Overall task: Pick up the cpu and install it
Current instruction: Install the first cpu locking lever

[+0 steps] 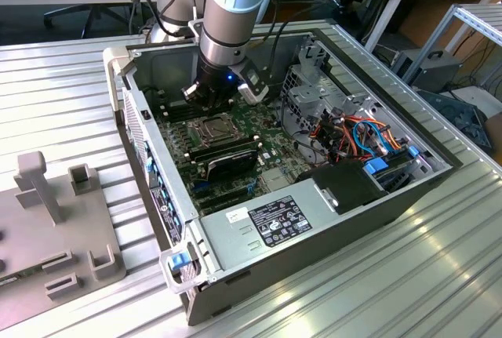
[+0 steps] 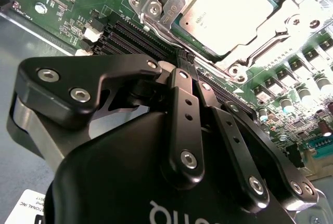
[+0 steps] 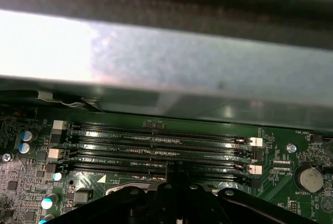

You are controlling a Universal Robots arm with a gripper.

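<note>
Looking at the largest things first, you see the open computer case [image 1: 329,256] lying on the ribbed metal tabletop [image 1: 408,291]. The arm [image 1: 235,1] reaches into it from the upper middle of the exterior view. Its tool [image 1: 205,107] hangs low over the green motherboard [image 1: 271,154], just beside the socket frame [image 2: 156,5]. In the second wrist view the fingers [image 2: 179,109] look drawn together, and nothing is held between them. The cpu [image 2: 229,16] sits flat inside the socket with its silver top up, and the frame lies around its edges.

I judge the picking and placing to be done. Whether the frame is latched down I cannot tell.

Around this, a grey fixture [image 1: 55,220] stands on the tabletop at the exterior view's left, well apart from the case. Inside the case, the power supply [image 1: 267,224] fills the lower middle, and orange and blue cables [image 1: 361,138] bunch at the exterior view's right. The memory slots [image 3: 161,146] run close beside the socket, and the case wall is near, so the tool has little room.
</note>
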